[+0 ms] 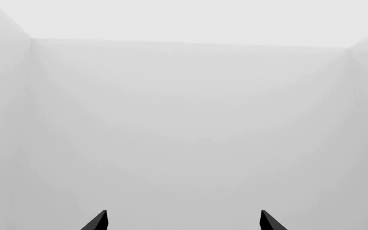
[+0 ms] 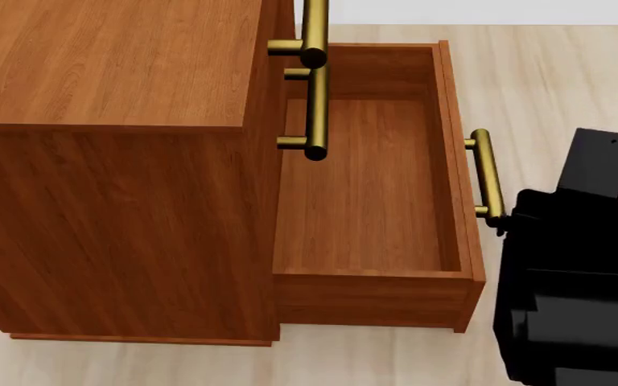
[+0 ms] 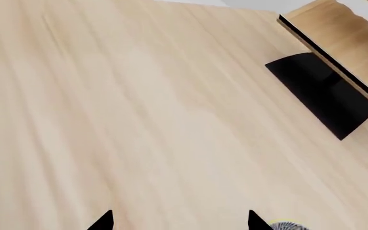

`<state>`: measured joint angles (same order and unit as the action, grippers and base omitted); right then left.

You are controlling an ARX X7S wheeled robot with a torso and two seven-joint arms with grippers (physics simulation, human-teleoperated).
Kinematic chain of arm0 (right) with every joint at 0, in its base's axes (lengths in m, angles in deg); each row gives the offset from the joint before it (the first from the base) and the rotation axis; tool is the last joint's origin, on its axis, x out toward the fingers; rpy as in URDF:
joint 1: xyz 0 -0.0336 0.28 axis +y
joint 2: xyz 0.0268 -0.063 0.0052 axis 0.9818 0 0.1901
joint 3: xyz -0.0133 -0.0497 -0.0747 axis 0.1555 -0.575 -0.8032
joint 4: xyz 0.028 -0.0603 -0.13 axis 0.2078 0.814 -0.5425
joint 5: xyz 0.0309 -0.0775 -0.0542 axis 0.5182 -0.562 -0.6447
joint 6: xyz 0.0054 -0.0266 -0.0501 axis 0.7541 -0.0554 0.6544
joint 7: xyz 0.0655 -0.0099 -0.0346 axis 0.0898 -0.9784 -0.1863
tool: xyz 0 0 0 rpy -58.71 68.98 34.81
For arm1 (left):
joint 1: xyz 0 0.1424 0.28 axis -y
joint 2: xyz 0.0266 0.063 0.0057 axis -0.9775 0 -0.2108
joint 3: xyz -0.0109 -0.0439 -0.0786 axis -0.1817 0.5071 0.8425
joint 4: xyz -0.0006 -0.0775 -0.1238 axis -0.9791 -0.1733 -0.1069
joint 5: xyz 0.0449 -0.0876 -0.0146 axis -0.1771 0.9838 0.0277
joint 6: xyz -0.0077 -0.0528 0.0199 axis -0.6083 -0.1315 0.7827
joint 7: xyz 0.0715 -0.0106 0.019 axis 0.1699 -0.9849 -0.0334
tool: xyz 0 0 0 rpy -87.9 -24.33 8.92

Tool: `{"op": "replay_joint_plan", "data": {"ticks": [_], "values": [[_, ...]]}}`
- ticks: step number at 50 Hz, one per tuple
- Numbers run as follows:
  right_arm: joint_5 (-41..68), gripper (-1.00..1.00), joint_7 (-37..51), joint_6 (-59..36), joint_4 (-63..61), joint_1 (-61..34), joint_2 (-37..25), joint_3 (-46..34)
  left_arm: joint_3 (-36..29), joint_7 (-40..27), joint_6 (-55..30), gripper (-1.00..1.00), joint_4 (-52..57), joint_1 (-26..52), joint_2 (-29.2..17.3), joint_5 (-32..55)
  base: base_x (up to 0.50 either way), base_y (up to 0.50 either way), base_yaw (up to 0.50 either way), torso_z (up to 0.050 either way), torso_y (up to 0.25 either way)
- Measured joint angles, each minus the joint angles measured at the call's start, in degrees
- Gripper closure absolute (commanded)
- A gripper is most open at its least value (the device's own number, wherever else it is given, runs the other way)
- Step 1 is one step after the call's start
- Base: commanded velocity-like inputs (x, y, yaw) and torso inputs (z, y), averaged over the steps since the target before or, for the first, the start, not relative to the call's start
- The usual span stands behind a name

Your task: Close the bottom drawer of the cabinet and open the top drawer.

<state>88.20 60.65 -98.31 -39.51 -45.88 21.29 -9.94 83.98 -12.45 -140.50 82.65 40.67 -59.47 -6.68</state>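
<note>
In the head view the cabinet (image 2: 116, 161) fills the left and centre of the frame, seen from above and from its side, with its flat wood-grain top in the upper left. The bottom drawer (image 2: 368, 201) is pulled well out toward the right of the frame; its open box shows a bare wooden floor inside, and its brass handle (image 2: 485, 173) runs along the outer face at centre right. Above it, at top centre, two more brass handles stick out of the cabinet front: the uppermost belongs to the top drawer (image 2: 311, 28), the one just below to the middle drawer (image 2: 315, 112). Both of those drawers sit flush with the front, closed. The cabinet stands on a pale wooden tabletop (image 2: 566, 72).

A black arm (image 2: 578, 281) takes up the lower right of the head view, its upper part near the bottom drawer's handle; whether it touches the handle cannot be told, and which arm it is cannot be told either.

The left wrist view shows only plain pale walls, with the two dark tips of the left fingers (image 1: 99, 221) at the bottom edge, spread apart and holding nothing.

The right wrist view looks onto the tabletop, with a pale rack (image 3: 337, 33) on a black base (image 3: 321, 93) at the upper right. The right fingers (image 3: 104, 221) show as two dark tips at the bottom edge, likewise spread and empty.
</note>
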Motion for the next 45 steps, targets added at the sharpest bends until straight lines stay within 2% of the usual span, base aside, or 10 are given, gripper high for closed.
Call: {"op": "replay_joint_plan", "data": {"ticks": [45], "values": [[0.80, -1.00, -3.17, 5.04, 9.15, 0.44, 1.39, -0.76, -0.72, -0.96, 0.88, -1.00, -0.09, 0.08, -0.68, 0.69, 0.00, 0.00, 0.00, 0.000, 0.000]]}}
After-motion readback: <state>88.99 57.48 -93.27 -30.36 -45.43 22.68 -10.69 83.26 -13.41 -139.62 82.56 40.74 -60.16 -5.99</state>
